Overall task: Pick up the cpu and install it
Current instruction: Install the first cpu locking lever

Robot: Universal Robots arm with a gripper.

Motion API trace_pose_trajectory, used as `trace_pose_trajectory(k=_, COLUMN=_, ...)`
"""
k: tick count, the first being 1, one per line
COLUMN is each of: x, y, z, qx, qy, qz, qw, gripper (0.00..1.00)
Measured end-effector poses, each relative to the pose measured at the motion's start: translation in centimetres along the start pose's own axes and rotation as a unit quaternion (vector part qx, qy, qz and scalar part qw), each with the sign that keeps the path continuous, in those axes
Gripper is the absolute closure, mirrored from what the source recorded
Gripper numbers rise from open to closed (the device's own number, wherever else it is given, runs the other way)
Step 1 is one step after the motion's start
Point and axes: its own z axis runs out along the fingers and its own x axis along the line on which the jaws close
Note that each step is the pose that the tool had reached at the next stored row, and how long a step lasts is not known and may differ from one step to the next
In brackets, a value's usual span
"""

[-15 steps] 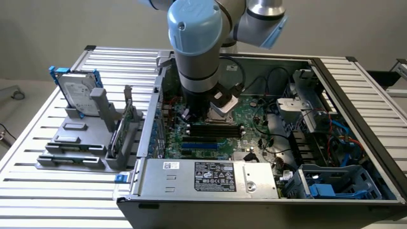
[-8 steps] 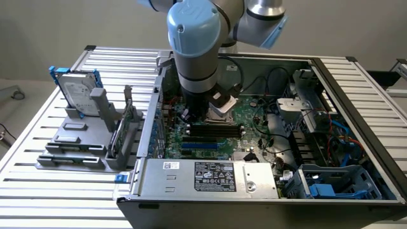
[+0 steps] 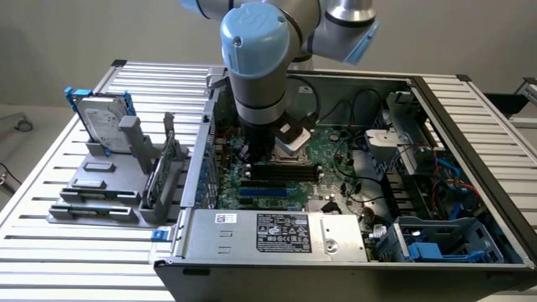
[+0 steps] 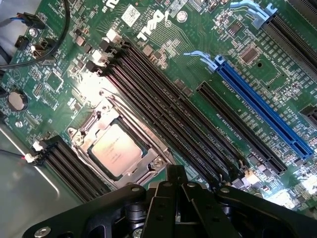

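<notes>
Black gripper [image 4: 177, 184] fingers sat clenched together, holding nothing, just above the green motherboard [image 4: 163, 44]. Near them, the silver cpu [image 4: 117, 151] lay flat inside its metal socket frame [image 4: 148, 166], beside the long black memory slots [image 4: 163, 106].

Open Dell tower lying on a slatted aluminium table [image 3: 50, 251]. The green motherboard [image 4: 163, 59] has black RAM slots [image 4: 163, 114] running beside a long blue PCIe slot [image 4: 262, 106]. The power supply [image 3: 277, 236] sits along the case's near edge. Off to the exterior view's left, a hard drive [image 3: 102, 119] with blue brackets stands upright in a grey holder [image 3: 97, 201].
</notes>
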Motion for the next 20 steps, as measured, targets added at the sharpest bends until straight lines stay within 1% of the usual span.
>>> trace_pose_trajectory(k=4, x=0.01, y=-0.05, z=0.23, qx=-0.0011, qy=-0.0006, qz=0.000, qw=1.0000, gripper=0.89)
trace_pose_trajectory(k=14, x=-0.02, y=-0.22, z=0.76, qx=-0.0016, qy=0.0001, qz=0.000, qw=1.0000, gripper=0.89)
trace_pose_trajectory(k=17, x=-0.01, y=-0.29, z=0.84, qx=-0.0023, qy=-0.0009, qz=0.000, qw=1.0000, gripper=0.89)
trace_pose_trajectory(k=20, x=0.11, y=-0.44, z=0.91, qx=-0.0041, qy=-0.0025, qz=-0.001, qw=1.0000, gripper=0.89)
